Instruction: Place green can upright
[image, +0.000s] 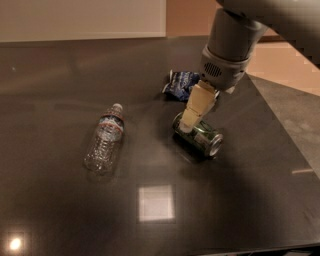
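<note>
Dark glossy table (60, 75), one arm (230, 45) coming in from 1 o'clock.

- Green can (202, 137) lies on its side right of table centre, not upright. Its long axis runs roughly 10 to 4 o'clock, with a silver end facing 4 o'clock.
- Gripper (189, 122), cream-coloured, points down at the can's 10 o'clock end. The tip overlaps that end; contact or a hair above, not clear. Whether it is spread or clamped does not show from this angle.
- Clear water bottle (105, 145) lies on its side at 9 o'clock from the can, well apart, cap toward 12.
- Dark blue snack bag (181, 84) lies flat at about 11 o'clock from the can, near it, partly behind the gripper.
- Pale square of reflected light (156, 202) on the table at 7 o'clock from the can.
</note>
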